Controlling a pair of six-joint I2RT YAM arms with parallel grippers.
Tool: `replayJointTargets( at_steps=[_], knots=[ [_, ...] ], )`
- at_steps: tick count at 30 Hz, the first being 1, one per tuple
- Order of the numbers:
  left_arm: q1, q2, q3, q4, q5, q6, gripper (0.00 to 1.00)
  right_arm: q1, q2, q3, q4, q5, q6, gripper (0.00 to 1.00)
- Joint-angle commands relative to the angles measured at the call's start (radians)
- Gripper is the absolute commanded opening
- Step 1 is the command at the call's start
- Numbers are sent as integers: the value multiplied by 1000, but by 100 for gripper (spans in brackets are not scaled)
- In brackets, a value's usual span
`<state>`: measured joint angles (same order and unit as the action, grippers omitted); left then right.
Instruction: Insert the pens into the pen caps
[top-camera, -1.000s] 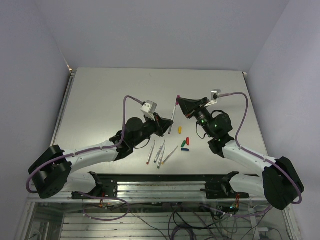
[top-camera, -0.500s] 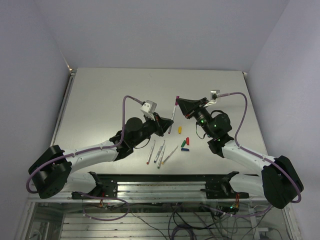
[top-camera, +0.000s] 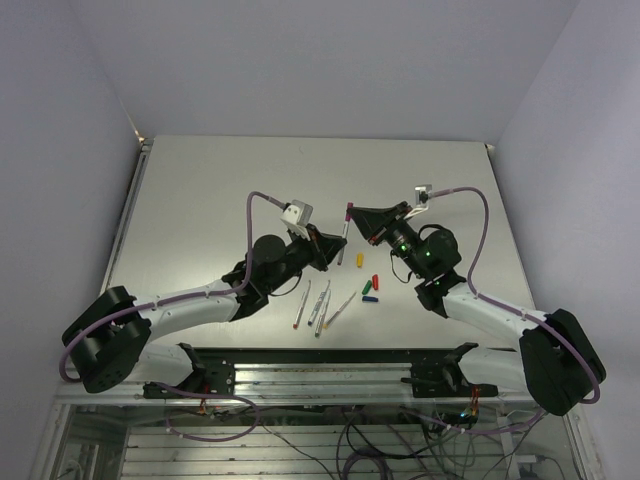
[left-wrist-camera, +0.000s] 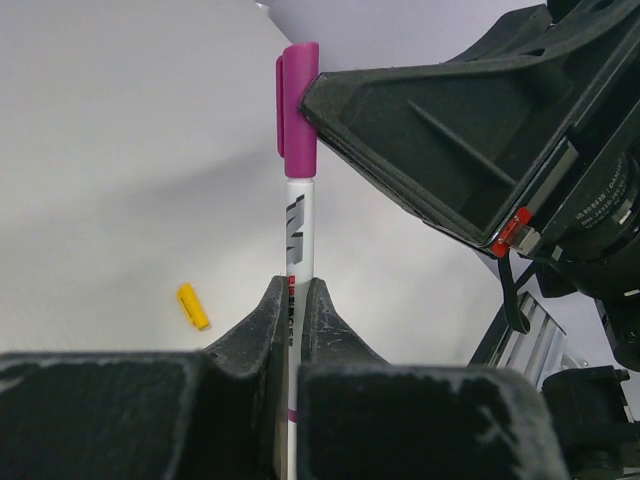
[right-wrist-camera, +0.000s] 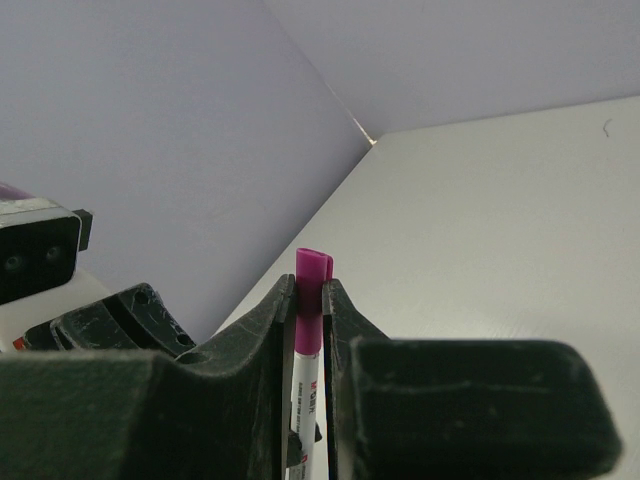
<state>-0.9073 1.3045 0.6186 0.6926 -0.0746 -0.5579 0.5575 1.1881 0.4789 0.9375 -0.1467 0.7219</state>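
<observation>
Pen (left-wrist-camera: 299, 235) lower end hidden in left gripper (left-wrist-camera: 296, 292), tip inside magenta cap (left-wrist-camera: 298, 115); loose pens (top-camera: 318, 303): tip colours too small to tell.

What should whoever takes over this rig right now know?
Left gripper: shut on a pen.
Right gripper: shut on the magenta cap, which sits on that pen's top end.
On the table: four loose pens lie near the front, with a yellow cap and a cluster of other caps to their right.
Done: one pen is in its cap. I cannot tell whether it is fully seated.
Left: set that pen down, then cap the loose pens.
</observation>
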Motion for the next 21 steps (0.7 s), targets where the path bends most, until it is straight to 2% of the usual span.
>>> replayJointTargets(
  at_steps=[1,5,13,21],
  knots=[
    [12,-1,18,90,-11,1,7,3,1,-24,-17,-40,18,0],
    [17,-11,9,102,-26,0,7,2,0,-15,-50,-50,9,0],
    [40,-22,-25,218,-56,-5,7,9,37,48,-250,-107,-56,0],
    [135,-27,-9,307,-39,-14,7,52,66,88,-453,-86,-137,0]
  ],
)
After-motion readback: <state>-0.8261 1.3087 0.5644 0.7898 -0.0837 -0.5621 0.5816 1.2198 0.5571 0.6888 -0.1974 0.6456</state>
